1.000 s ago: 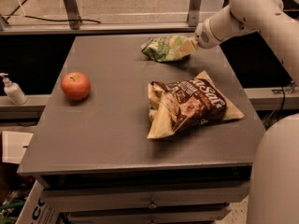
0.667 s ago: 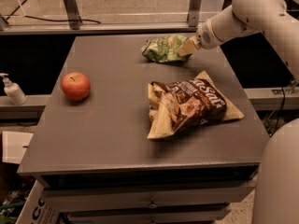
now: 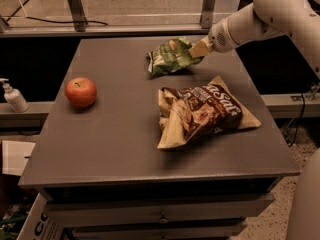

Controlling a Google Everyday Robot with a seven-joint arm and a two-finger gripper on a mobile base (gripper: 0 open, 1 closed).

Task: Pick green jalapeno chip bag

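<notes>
The green jalapeno chip bag [image 3: 171, 58] is a small crinkled green bag at the back middle of the grey table [image 3: 120, 134]. Its right end is raised and the bag stands tilted. My gripper [image 3: 200, 48] comes in from the right on the white arm [image 3: 250, 19]. Its tan fingers are closed on the bag's upper right corner.
A larger brown-and-cream chip bag [image 3: 202, 113] lies in front of the green bag, towards the right. A red apple [image 3: 81, 91] sits at the left of the table. A white pump bottle [image 3: 13, 96] stands off the table's left edge. A metal rail [image 3: 125, 30] runs behind.
The gripper has closed in on the green bag's right end. That end has come up, so the bag now stands more upright than it lay before.
</notes>
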